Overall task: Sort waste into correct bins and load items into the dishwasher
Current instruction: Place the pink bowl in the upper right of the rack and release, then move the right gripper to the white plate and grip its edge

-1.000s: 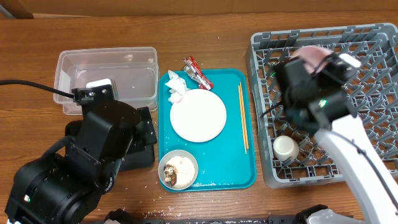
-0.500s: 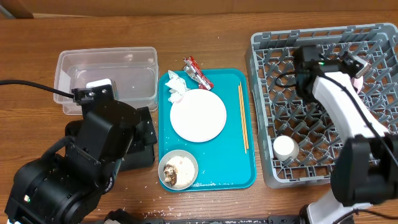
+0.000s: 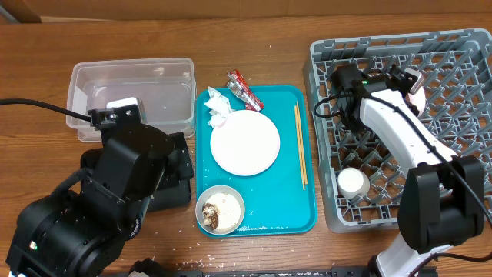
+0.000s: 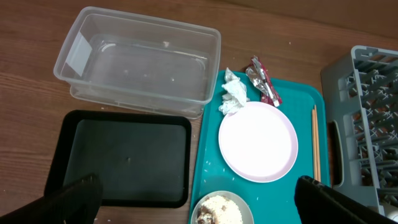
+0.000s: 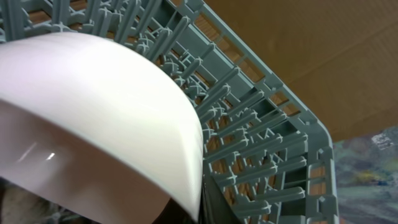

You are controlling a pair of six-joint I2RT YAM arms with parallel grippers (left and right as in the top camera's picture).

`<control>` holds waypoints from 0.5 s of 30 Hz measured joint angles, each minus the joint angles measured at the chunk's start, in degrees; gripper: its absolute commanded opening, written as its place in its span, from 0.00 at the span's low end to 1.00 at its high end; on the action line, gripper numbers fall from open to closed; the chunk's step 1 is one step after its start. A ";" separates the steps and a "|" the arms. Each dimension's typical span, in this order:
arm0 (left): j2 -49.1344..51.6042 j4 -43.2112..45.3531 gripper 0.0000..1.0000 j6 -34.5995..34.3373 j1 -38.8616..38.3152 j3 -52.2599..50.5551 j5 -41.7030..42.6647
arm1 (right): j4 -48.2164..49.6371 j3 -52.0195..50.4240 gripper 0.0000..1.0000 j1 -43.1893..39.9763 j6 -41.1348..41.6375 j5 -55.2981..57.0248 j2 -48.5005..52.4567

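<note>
My right gripper is shut on the small pink bowl, held tilted over the back of the grey dish rack. The bowl fills the left of the right wrist view. A white cup stands in the rack's front left. The plate, chopsticks, tissue and a whitish bowl of rice crumbs lie on the teal tray. The red wrapper lies at the tray's back edge. My left gripper is open and empty above the black tray.
The clear tub sits at the back left, behind the black tray, which the left arm mostly hides in the overhead view. Loose rice crumbs lie along the teal tray's front. The rack's upright pegs stand close under the bowl.
My right gripper carried the pink bowl to the right over the rack's back, then a little back to the left, and the wrist turned. The left arm has not moved.
</note>
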 measured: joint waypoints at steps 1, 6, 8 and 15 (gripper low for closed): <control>0.00 0.00 1.00 0.00 0.00 0.00 0.00 | -0.74 0.00 0.04 -0.02 0.04 -0.04 0.02; 0.00 -0.02 1.00 0.00 0.00 0.00 0.00 | -4.24 -0.09 0.43 0.44 0.35 -1.62 0.07; 0.00 -0.02 1.00 0.00 0.00 0.00 0.00 | -5.49 -0.07 0.53 1.09 0.11 -2.40 0.13; 0.00 -0.02 1.00 0.00 0.00 0.00 0.00 | -11.78 4.09 0.79 6.95 0.92 -4.48 0.15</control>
